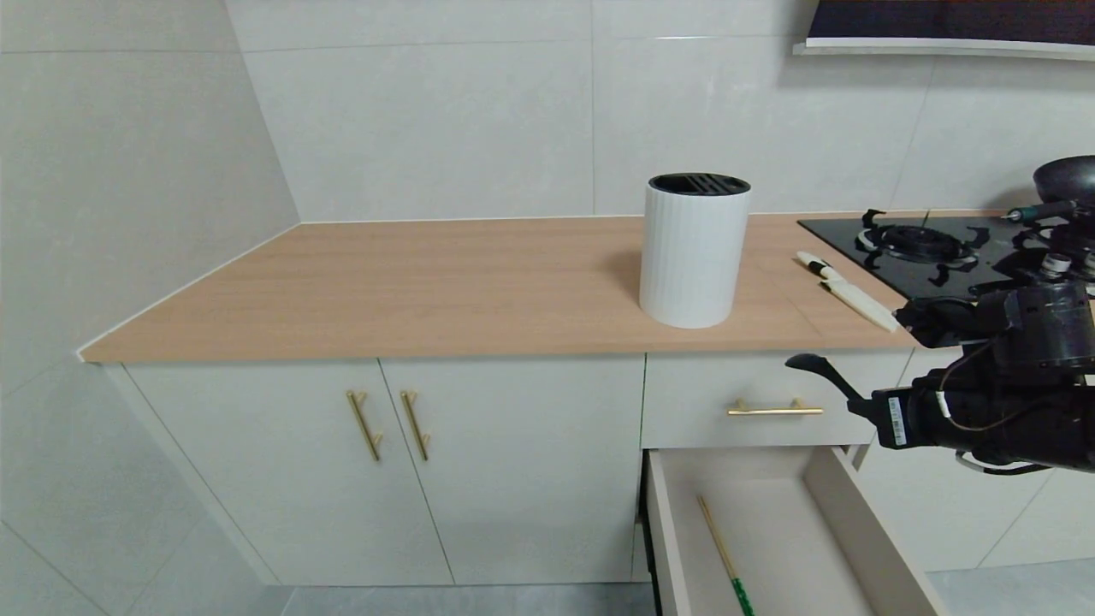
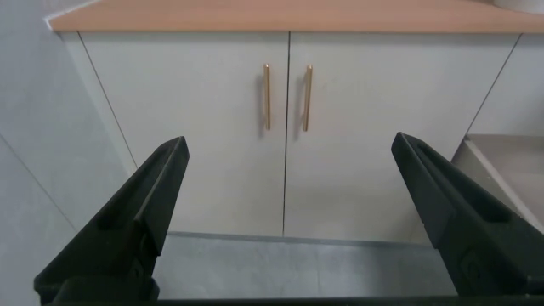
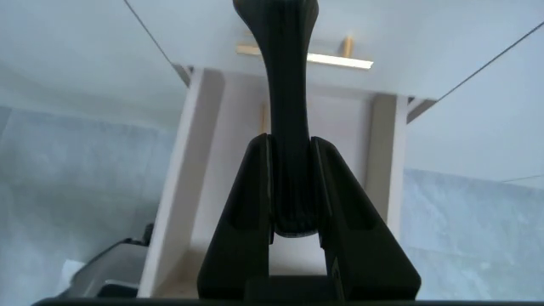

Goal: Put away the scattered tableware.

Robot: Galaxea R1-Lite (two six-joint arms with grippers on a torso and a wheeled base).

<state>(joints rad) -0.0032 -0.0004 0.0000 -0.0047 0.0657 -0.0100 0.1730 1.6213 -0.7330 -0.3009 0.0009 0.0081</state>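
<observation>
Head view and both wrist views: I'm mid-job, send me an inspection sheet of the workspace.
surface: wooden countertop over white cabinets.
job's things: pale knife lying on the countertop between the white slotted holder and the gas hob; chopsticks in the open drawer; black utensil held.
clutter: nothing seen.
grippers: right claw shut on the black utensil, over the open drawer; left claw open, facing the cabinet doors.
cables: thin wire on the right arm.
surroundings: tiled wall; dark pan on the gas hob.
</observation>
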